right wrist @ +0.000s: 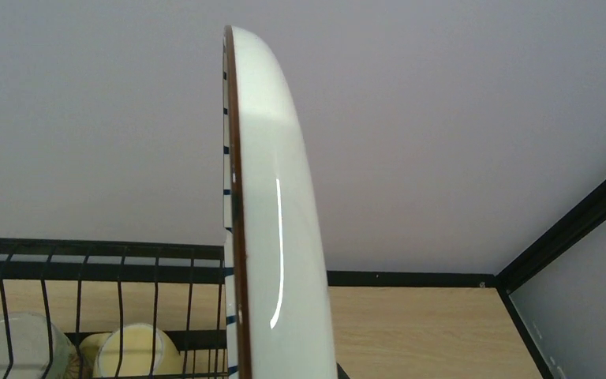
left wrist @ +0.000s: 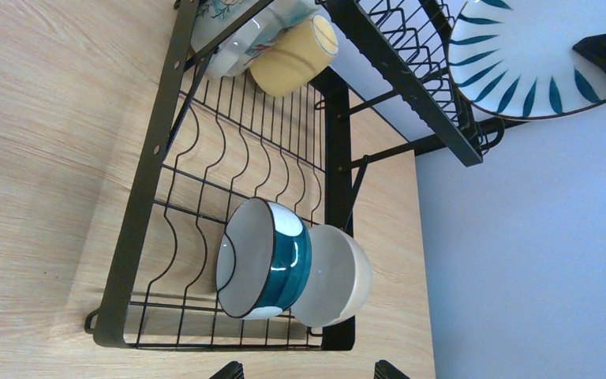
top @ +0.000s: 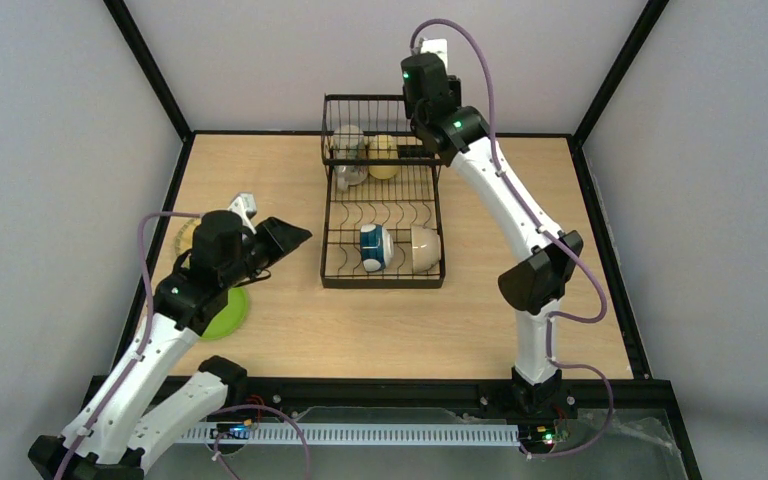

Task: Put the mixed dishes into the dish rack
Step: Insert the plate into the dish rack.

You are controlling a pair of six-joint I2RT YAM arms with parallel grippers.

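The black wire dish rack (top: pixel 382 262) stands mid-table. The blue-white bowl (top: pixel 373 247) and the white bowl (top: pixel 424 248) stand on edge at its near end, also in the left wrist view as the blue-white bowl (left wrist: pixel 264 268) and the white bowl (left wrist: pixel 333 276). The beige mug (top: pixel 348 150) and yellow mug (top: pixel 384 155) lie under its far basket. My right gripper (top: pixel 425 95) is shut on the striped white plate (right wrist: pixel 272 237), held on edge above the basket; the plate's face shows in the left wrist view (left wrist: pixel 536 55). My left gripper (left wrist: pixel 308 371) is open and empty, left of the rack.
The lime-green plate (top: pixel 228 312) lies on the table under my left arm. The yellow woven plate (top: pixel 188 235) lies behind that arm, mostly hidden. Grey walls and a black frame close in the table on three sides.
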